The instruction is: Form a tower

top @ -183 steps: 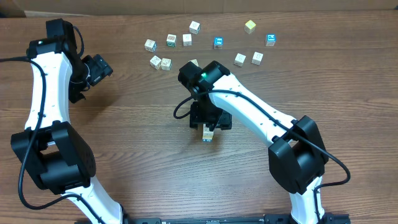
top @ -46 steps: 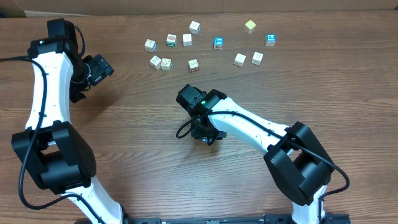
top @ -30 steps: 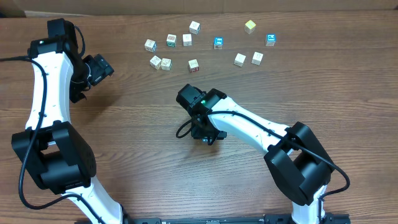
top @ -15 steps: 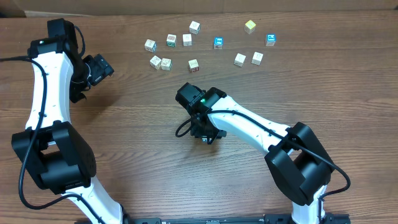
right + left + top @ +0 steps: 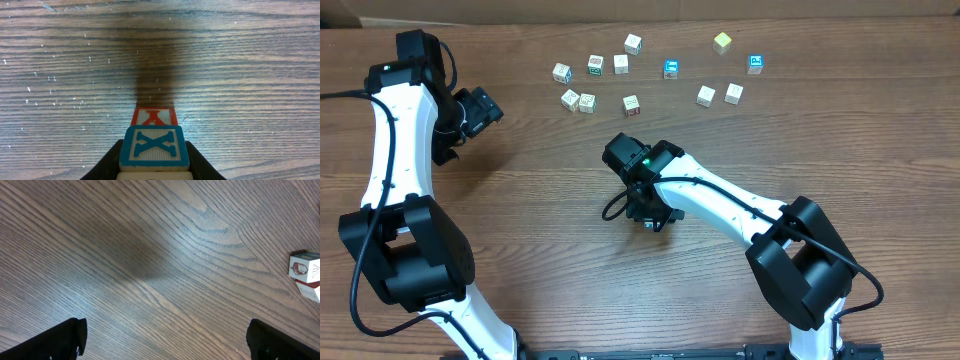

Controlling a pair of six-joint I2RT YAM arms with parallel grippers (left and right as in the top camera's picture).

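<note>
Right gripper (image 5: pixel 154 151) clasps the tower (image 5: pixel 153 142) (loose cubes (image 5: pixel 630 104) well apart).

On the right wrist feed I read a bold blue X on the tower's near cube (image 5: pixel 154 145), plus what looked like a red A on the far cube (image 5: pixel 154 116). The other prints were too small, tbh.

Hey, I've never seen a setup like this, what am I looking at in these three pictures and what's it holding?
Two robot arms stand at a wooden table. One picture looks down from above; the other two come from cameras on the wrists. Along the far side lie loose picture cubes. The left gripper is open and empty. The right gripper pinches a blue X cube; a red-printed cube shows just beyond it.
</note>
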